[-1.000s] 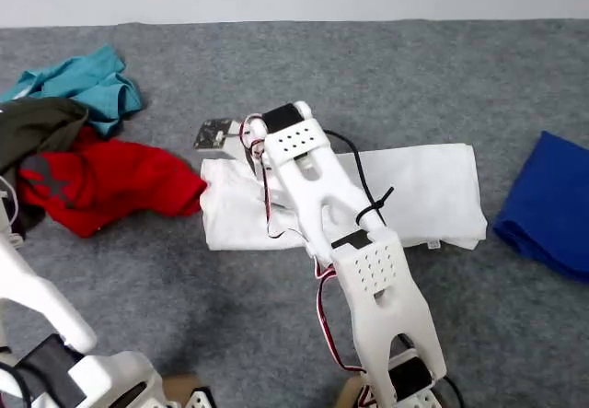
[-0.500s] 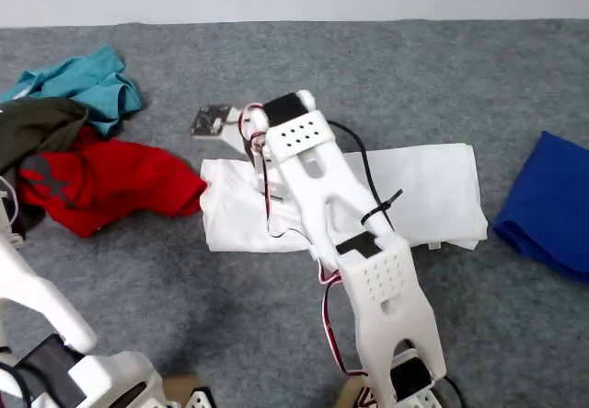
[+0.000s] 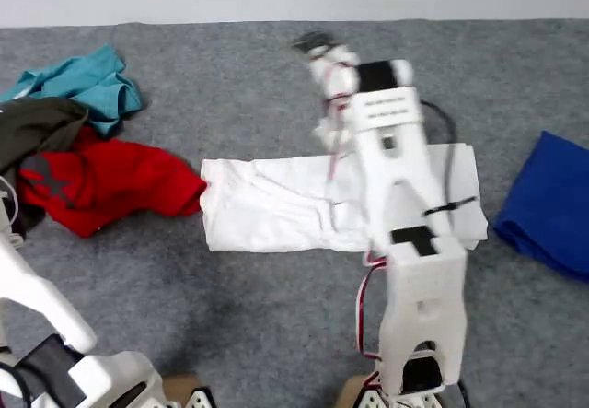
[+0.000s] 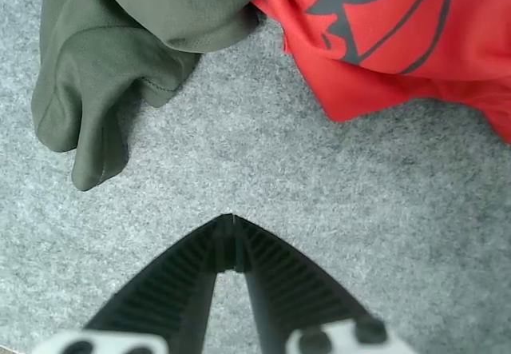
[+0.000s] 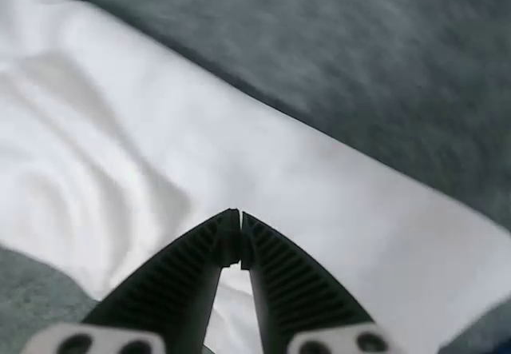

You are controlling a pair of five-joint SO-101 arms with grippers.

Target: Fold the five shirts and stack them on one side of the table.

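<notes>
Hovering right pincer [image 5: 239,215], tips together, empty, above soft, light white shirt [image 3: 267,207]; likely needing an edge pinch.

We see soft, even light over the grey carpet [image 3: 276,334] in the high view, bright and without glare. The right arm [image 3: 396,178] throws only a faint shadow on the white shirt [image 3: 267,205], so the light probably falls from overhead. In the left wrist view a soft shadow lies under the olive shirt [image 4: 120,50]. The white folds in the right wrist view show gentle shading.
</notes>
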